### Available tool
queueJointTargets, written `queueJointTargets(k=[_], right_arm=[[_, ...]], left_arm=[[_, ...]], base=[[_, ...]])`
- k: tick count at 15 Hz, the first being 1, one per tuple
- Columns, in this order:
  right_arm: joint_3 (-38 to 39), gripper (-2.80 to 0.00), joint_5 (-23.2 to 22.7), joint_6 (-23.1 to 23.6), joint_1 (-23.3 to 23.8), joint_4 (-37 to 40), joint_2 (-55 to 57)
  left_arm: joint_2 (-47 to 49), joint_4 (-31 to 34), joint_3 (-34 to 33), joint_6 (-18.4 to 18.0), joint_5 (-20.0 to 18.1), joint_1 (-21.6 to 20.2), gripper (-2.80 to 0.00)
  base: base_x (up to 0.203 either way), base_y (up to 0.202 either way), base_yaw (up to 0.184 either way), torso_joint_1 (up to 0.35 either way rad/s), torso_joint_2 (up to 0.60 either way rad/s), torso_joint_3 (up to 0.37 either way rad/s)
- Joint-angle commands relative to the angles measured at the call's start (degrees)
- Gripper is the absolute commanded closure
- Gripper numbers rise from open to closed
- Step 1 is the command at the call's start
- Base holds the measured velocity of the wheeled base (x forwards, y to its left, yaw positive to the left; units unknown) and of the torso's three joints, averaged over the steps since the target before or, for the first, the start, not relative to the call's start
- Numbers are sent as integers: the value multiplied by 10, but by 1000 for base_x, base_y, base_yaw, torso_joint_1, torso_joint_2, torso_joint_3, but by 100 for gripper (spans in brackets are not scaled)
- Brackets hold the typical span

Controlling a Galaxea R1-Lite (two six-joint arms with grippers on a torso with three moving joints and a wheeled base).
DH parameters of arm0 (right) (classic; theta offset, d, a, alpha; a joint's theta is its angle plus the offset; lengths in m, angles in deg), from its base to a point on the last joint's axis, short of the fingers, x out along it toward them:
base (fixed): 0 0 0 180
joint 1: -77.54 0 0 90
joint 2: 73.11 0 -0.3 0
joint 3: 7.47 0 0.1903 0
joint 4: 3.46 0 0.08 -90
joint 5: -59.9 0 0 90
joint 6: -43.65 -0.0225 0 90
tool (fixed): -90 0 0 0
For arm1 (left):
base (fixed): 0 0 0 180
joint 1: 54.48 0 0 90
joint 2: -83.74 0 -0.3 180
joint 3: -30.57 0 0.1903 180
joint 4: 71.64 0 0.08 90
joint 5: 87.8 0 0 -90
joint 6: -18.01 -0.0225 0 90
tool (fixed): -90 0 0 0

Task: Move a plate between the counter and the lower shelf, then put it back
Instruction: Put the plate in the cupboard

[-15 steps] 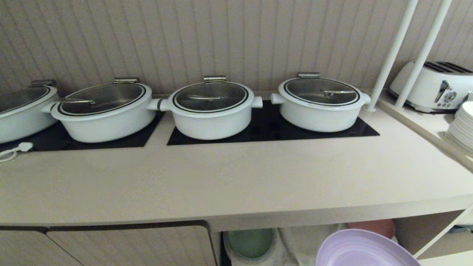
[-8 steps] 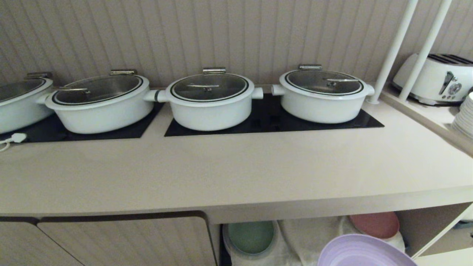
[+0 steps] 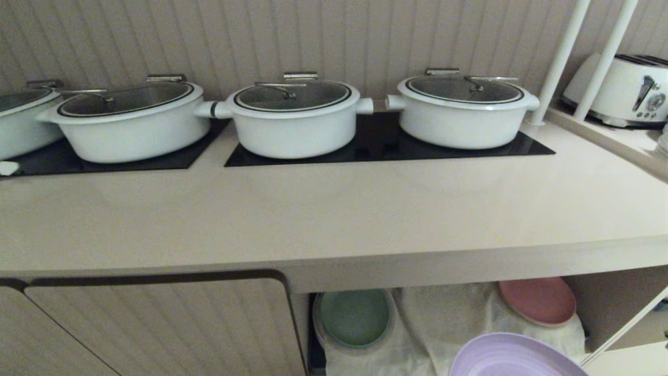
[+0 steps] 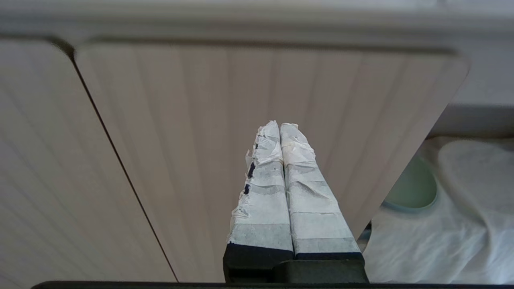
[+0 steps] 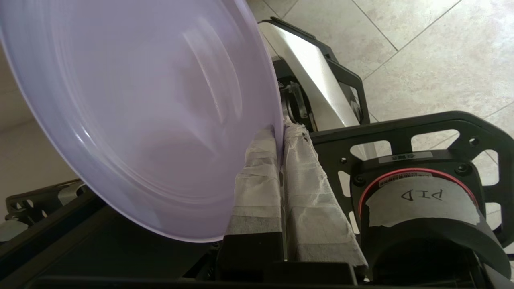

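Observation:
The pale lilac plate (image 3: pixel 514 357) shows at the bottom right of the head view, in the air in front of the lower shelf (image 3: pixel 610 303). My right gripper (image 5: pixel 281 128) is shut on the plate's (image 5: pixel 140 112) rim, the tape-wrapped fingers (image 5: pixel 259 180) pinching its edge; the plate stands tilted above my base. The beige counter (image 3: pixel 334 214) runs above the shelf. My left gripper (image 4: pixel 279 125) is shut and empty, facing a closed cabinet door (image 4: pixel 225 120). Neither gripper appears in the head view.
A green plate (image 3: pixel 355 317) and a pink plate (image 3: pixel 537 301) lie on the white cloth (image 3: pixel 443 318) in the shelf. Several white lidded pots (image 3: pixel 295 117) stand on black hob panels. A toaster (image 3: pixel 626 89) and two white poles (image 3: pixel 561 57) are at the right.
The head view has sunk: the counter and pots ride higher in the picture and more of the lower shelf shows. The lilac plate stays at the bottom right, held as before.

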Motion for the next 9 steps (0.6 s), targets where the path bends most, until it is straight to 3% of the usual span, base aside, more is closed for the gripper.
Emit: queueJointTargets(k=[1,9], right_arm=[[2,0,0,-2,0,2,0],[3,0,0,-2,-1,4,-11]], left_arm=[[0,-1,0,0,0,-1,0],[0,-1,0,0,0,0,0]], base=[[0,0,0,-233,522,289],[0,0,0,-223,516,289]])
